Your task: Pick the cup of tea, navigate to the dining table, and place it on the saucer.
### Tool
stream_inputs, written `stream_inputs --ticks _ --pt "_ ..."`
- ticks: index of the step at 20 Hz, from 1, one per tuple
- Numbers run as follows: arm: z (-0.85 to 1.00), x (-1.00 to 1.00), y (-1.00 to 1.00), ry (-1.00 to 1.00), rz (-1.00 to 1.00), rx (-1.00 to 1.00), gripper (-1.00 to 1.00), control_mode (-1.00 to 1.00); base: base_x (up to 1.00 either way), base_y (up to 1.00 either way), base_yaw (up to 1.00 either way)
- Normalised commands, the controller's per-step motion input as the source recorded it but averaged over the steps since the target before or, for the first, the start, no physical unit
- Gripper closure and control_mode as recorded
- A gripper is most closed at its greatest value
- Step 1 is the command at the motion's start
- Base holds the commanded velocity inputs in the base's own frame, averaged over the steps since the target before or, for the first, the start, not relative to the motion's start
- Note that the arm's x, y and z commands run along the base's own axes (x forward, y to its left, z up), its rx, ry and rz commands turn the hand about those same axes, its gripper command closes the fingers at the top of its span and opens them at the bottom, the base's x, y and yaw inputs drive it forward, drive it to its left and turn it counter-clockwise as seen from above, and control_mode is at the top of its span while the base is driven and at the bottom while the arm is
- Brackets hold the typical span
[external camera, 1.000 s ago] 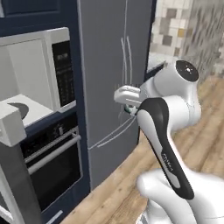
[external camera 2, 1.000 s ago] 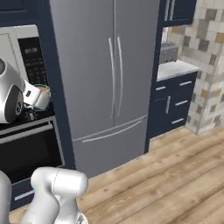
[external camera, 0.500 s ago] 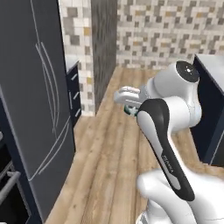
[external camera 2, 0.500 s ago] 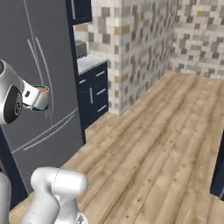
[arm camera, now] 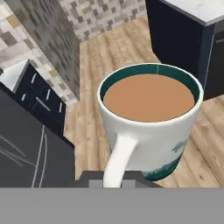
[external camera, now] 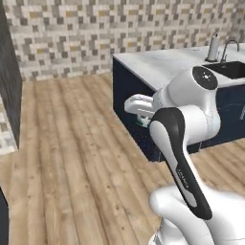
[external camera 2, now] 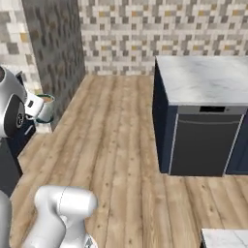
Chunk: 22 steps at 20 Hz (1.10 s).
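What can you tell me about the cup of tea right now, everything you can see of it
The cup of tea is a white, glossy mug that looks ceramic, with a teal-green inner rim and a teal pattern low on its side. It is upright and nearly full of light brown tea, nothing spilled. Its white handle points toward the camera on the hand, where the gripper grips it. It is carried in the air above the wooden floor, touching nothing else.

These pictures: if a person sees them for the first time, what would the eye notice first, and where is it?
First, the cup of tea in the hand view, upright and full of brown liquid, its handle toward the gripper, which is shut on it. Next, the navy island counter with its pale marble top, standing on the wood floor to the right in the right base view.
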Motion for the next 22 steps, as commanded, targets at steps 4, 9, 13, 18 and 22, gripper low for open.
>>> stream_inputs --ticks 4,9,13,18,22 --pt "0.0 0.0 0.0 0.0 0.0 0.0 1.0 1.0 0.0 -0.23 -0.64" --pt "0.0 0.0 0.0 0.0 0.0 0.0 1.0 1.0 0.05 -0.23 -0.53" --pt "0.0 0.0 0.0 0.0 0.0 0.0 1.0 1.0 0.11 -0.22 -0.48" --pt "0.0 0.0 0.0 0.0 0.0 0.0 1.0 1.0 0.01 -0.12 -0.59" --pt "0.0 0.0 0.0 0.0 0.0 0.0 1.0 1.0 0.0 -0.03 -0.63"
